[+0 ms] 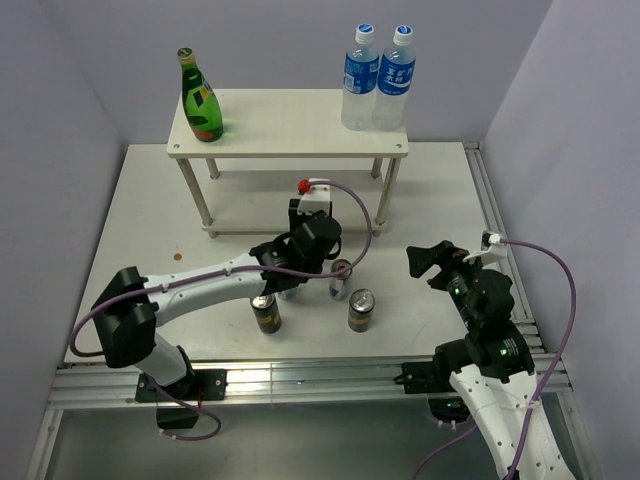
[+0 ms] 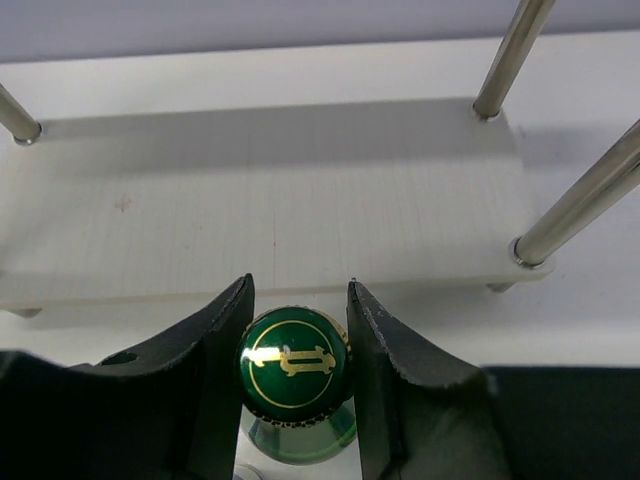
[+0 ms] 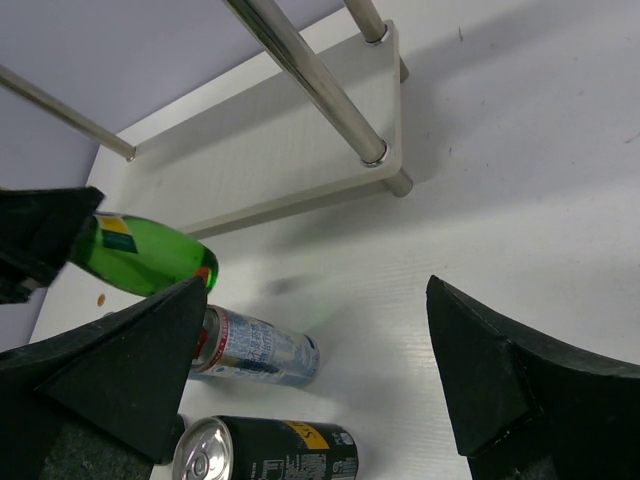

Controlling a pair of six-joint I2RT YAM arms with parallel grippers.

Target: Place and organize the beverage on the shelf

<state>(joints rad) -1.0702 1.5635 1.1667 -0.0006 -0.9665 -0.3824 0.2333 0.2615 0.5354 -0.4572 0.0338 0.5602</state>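
Above the white table (image 1: 440, 215), before the shelf (image 1: 290, 125), the left gripper (image 2: 298, 305) pinched a green glass bottle (image 2: 294, 365) at its gold-emblemed cap; no lettering was legible. The right gripper (image 3: 318, 300) gaped wide.

We are seeing a glossy glass bottle (image 2: 293, 365) between the matt plastic fingers (image 2: 210, 350) of the left gripper (image 2: 298, 285); ahead, a matt shelf (image 2: 280, 200) on shiny metal legs (image 2: 575, 205).
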